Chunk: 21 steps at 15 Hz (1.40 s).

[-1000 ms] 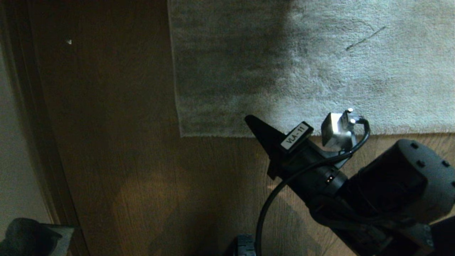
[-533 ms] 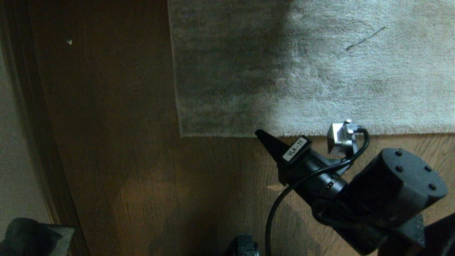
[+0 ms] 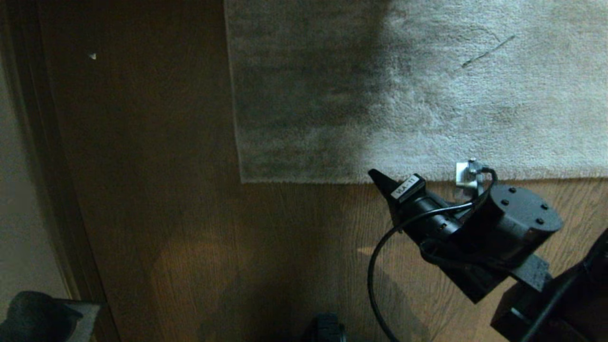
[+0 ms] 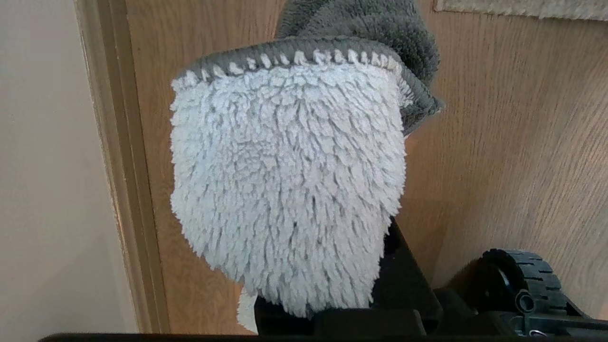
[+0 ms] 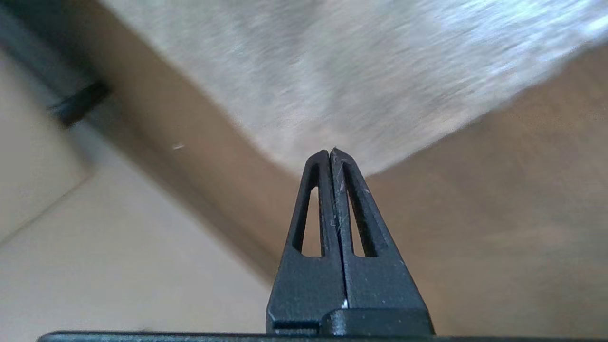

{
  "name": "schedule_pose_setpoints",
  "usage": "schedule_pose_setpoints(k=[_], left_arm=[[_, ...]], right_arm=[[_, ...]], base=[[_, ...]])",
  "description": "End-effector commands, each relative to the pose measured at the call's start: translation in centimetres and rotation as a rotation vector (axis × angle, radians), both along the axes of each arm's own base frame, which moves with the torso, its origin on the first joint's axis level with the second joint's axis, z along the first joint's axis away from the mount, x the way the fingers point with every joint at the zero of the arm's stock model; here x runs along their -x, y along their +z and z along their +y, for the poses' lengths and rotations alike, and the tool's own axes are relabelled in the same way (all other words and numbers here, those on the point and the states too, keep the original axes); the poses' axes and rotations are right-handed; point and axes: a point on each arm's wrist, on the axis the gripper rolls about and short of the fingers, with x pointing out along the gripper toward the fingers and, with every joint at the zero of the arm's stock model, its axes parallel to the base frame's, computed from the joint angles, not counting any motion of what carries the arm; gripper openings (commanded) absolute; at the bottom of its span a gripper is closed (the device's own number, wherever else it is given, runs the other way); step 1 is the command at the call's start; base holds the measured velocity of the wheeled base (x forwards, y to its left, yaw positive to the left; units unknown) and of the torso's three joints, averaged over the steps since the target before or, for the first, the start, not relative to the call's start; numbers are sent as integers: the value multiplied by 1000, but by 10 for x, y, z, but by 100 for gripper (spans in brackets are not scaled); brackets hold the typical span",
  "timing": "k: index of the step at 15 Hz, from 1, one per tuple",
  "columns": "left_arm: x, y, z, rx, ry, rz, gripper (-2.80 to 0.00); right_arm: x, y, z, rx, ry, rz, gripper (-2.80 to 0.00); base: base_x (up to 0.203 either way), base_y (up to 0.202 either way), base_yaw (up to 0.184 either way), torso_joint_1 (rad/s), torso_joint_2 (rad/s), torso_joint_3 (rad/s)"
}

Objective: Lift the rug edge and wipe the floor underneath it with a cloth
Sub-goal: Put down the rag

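The fluffy cloth (image 4: 287, 185) is clamped in the left gripper (image 3: 33, 316), parked high on the left above the wooden floor (image 3: 156, 199). The rug edge (image 3: 304, 179) lies flat. The right gripper (image 3: 377, 176) is pressed together, empty, beside that border.

The floor (image 3: 199, 228) is brown wood with fine wavy grain and a smooth, slightly satin finish, and the rug (image 3: 427, 95) on it is light grey plush with a soft, matt short pile. The cloth (image 4: 285, 180) is shaggy pale fleece, rough and fluffy, with a stitched grey hem and a darker grey plush back. The right end effector (image 5: 331, 156) is matt black plastic, a little scratched.
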Motion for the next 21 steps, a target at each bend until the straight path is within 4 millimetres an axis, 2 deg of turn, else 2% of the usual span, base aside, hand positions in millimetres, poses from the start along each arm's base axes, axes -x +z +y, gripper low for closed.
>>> schedule_pose_setpoints(k=[1,4,10,13,21], left_arm=[[0,0,0,1,0,-1,-280],[0,0,0,1,0,-1,-280],[0,0,0,1,1,-1,-280],[0,0,0,1,2,-1,-280],[0,0,0,1,2,-1,-280]], right_arm=[[-14,-15,-2,29,-38,21,-280],[-31,-23,-7,48,-88,19,-280],[-64,-25,-19,31,-175,-10,-280],[-72,-35,-20,43,-189,11,-280],[-88,-35,-12,14,-186,-18,-280]], base=[[0,0,0,0,0,0],[0,0,0,0,0,0],[0,0,0,0,0,0],[0,0,0,0,0,0],[0,0,0,0,0,0]])
